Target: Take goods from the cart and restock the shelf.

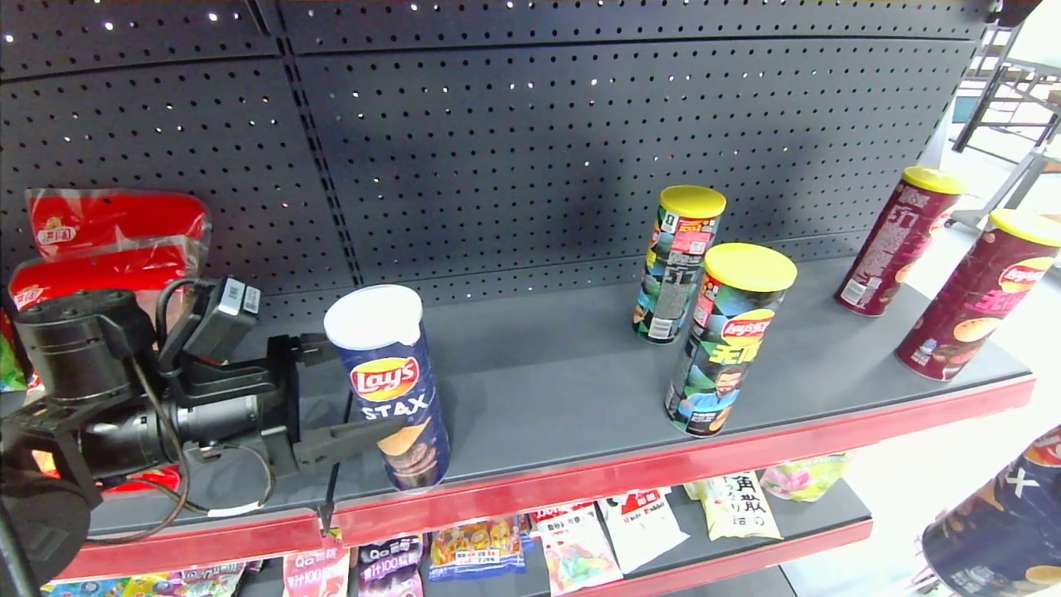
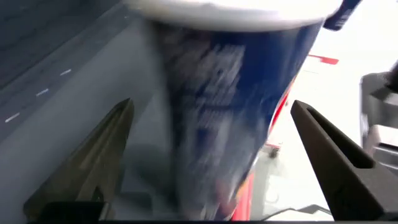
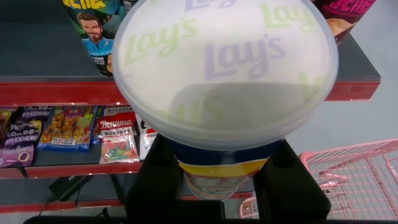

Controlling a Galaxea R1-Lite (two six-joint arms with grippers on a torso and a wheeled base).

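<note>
A dark blue chips can (image 1: 390,385) with a white lid stands on the grey shelf (image 1: 539,390), close to its red front edge. My left gripper (image 1: 365,385) is open around it, one finger on each side. In the left wrist view the fingers (image 2: 93,162) are spread with a gap to the can (image 2: 230,106) on both sides. My right gripper (image 3: 227,180) is shut on a second dark blue chips can (image 3: 224,68), seen lid first, in front of the shelf's right end. That can (image 1: 995,531) shows at the lower right of the head view.
Two green cans (image 1: 729,340) with yellow lids stand mid-shelf, and two maroon cans (image 1: 978,294) at the right end. Red bags (image 1: 108,232) lie behind my left arm. Snack packets (image 1: 580,539) fill the lower shelf. A pink cart (image 3: 348,180) is below the right gripper.
</note>
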